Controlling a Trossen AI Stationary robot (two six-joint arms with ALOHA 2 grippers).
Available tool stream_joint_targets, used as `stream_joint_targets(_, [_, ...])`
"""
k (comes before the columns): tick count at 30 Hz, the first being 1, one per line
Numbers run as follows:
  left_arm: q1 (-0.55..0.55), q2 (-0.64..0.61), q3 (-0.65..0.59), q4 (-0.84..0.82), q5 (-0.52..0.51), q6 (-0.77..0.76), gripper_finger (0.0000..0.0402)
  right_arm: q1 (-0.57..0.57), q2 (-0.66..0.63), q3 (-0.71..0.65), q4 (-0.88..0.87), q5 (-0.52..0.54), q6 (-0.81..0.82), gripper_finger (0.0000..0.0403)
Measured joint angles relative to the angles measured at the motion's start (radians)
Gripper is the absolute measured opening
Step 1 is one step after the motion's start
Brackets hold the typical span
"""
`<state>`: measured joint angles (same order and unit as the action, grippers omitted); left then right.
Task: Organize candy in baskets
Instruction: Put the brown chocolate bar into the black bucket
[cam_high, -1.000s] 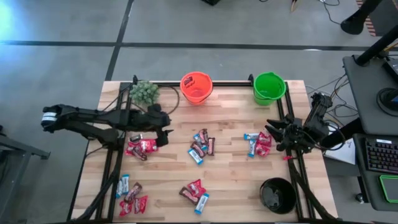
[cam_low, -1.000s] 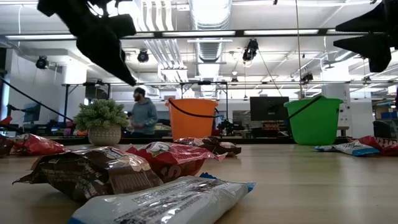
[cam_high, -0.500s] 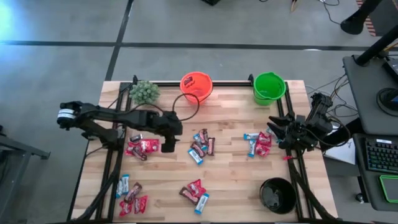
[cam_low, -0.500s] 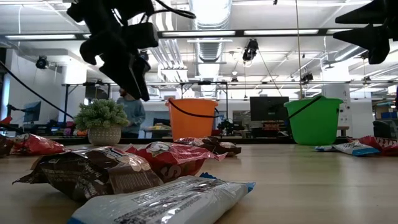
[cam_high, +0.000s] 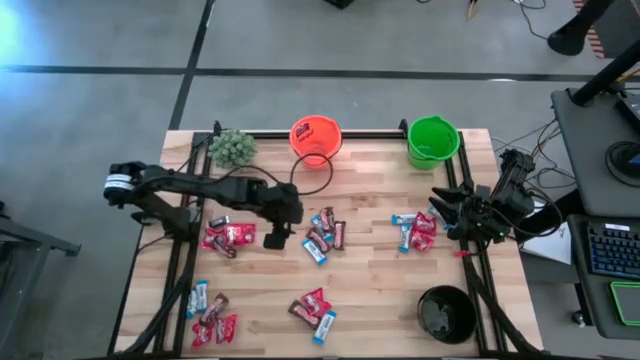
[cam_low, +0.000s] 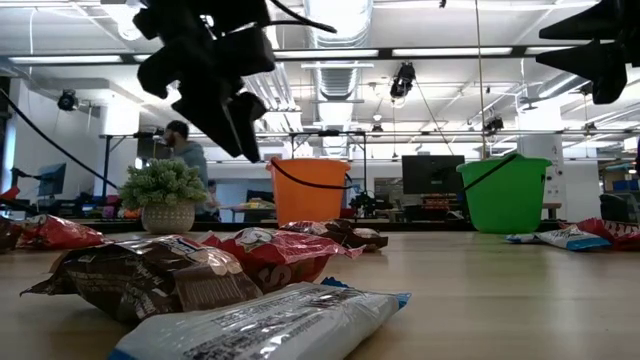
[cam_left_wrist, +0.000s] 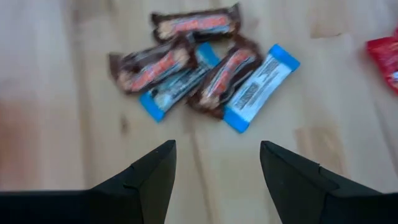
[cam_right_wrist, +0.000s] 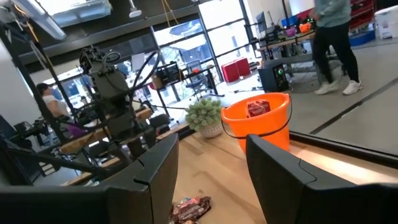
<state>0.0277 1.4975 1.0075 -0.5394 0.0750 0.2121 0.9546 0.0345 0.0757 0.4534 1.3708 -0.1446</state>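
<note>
Candy (cam_left_wrist: 205, 78) bars fanned, long axes diagonal; left gripper (cam_left_wrist: 217, 171) open above.

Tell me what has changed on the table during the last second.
The left gripper moved right across the table, from beside the red candy pile toward the centre pile, fingers open, holding nothing. The right gripper, the candy and the orange basket stayed in place.

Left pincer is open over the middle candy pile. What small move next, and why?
Probably lower the left pincer straight down and a touch toward the middle cluster of candy. Its fingers are open and empty, hanging above bare wood just short of the brown and blue-and-white bars. One red bar already sits in the orange basket. The right pincer waits beside the candy near the green basket.
</note>
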Motion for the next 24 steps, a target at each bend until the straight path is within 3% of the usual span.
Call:
stream_joint_targets(5, [0.000, 0.083, 0.088, -0.012, 0.076, 0.071, 0.0215, 0.000, 0.000, 0.000, -0.010, 0.000, 0.035, 0.0176])
stream_joint_targets(24, [0.002, 0.269, 0.208, -0.061, 0.097, 0.208, 0.0215, 0.000, 0.000, -0.001, -0.052, 0.000, 0.068, 0.0176])
